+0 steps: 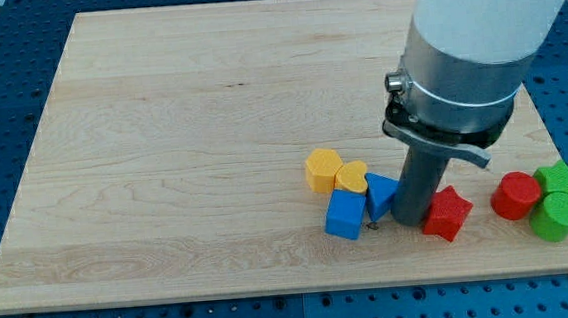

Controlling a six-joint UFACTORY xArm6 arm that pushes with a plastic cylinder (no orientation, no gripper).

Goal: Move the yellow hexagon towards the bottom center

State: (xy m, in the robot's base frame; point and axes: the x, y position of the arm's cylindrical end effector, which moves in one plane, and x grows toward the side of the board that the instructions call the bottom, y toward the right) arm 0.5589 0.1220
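Observation:
The yellow hexagon (323, 169) lies right of the board's centre, at the left end of a tight cluster. A second yellow block (351, 177) touches its right side. A blue cube (346, 215) sits just below them, and a blue triangular block (380, 193) lies to the cube's upper right. My tip (412, 220) stands on the board between the blue triangular block and a red star (446, 213), close to both. It is right of the yellow hexagon, with the other yellow block and the blue triangle between them.
A red cylinder (515, 195), a green star (560, 177) and a green cylinder (557, 216) sit together near the board's (162, 137) right edge. The arm's wide silver and white body (467, 56) hangs over the board's upper right.

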